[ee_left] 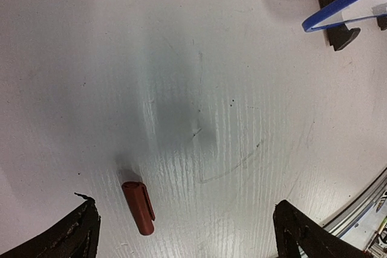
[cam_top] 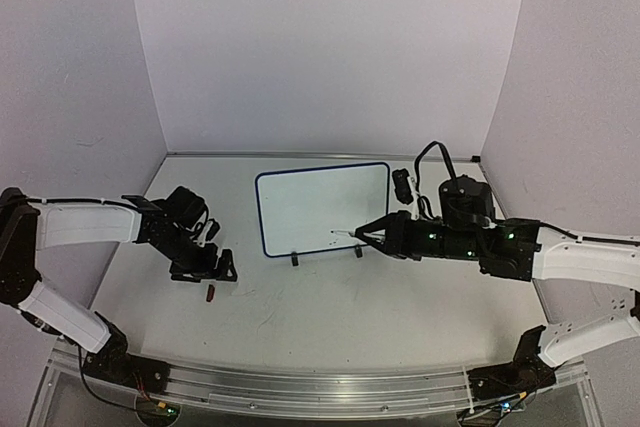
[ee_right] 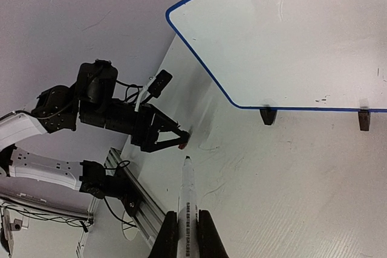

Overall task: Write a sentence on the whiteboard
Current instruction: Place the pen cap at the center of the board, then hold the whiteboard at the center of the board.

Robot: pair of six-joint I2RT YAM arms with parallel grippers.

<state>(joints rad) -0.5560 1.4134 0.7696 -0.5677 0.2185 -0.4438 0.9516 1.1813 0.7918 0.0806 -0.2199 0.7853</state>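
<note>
Counting off: one whiteboard (cam_top: 322,207) up there, and under it two little black feet (cam_top: 294,260), yes, two. One marker (ee_right: 186,209), white-bodied, a single pen. One red cap (ee_left: 138,207), just the one, loose on the one bench (cam_top: 400,297). Two robot arms: left arm (cam_top: 85,224), right arm (cam_top: 585,259).

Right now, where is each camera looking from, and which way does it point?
Top camera: high behind the arms, looking down at the table; both arms, left pincer, right pincer and the whiteboard show.
Left wrist camera: rides that wrist, facing down at a red marker cap; its open fingertips show.
Right wrist camera: rides that wrist, facing along its gripped marker toward the left arm; its fingers show.
Both wrist views share the whiteboard's blue rim.
</note>
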